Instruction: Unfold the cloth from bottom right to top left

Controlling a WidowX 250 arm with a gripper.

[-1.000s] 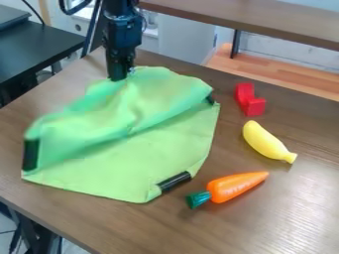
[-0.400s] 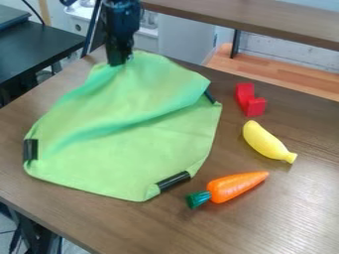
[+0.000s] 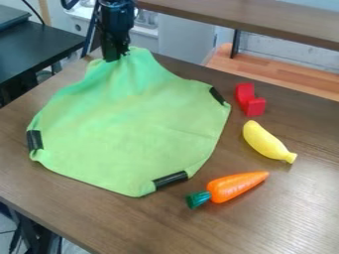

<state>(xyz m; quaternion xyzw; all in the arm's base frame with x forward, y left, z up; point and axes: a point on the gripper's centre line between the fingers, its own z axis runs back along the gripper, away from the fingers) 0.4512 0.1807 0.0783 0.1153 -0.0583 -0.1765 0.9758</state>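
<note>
The brown desk (image 3: 285,218) is partly covered by a green cloth (image 3: 132,126), spread toward its far left corner; a red block (image 3: 250,101), banana (image 3: 265,141) and carrot (image 3: 232,186) are placed rightward, the block nearest the far edge.

You are looking at a bright scene. On the right part of the table (image 3: 301,201), a pale glare is shining, and soft shadows are resting beside the carrot (image 3: 235,187) and the banana (image 3: 265,141).

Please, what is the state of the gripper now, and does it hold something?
Gripper: closed on the green cloth, at its far edge, where the fabric gathers.
</note>
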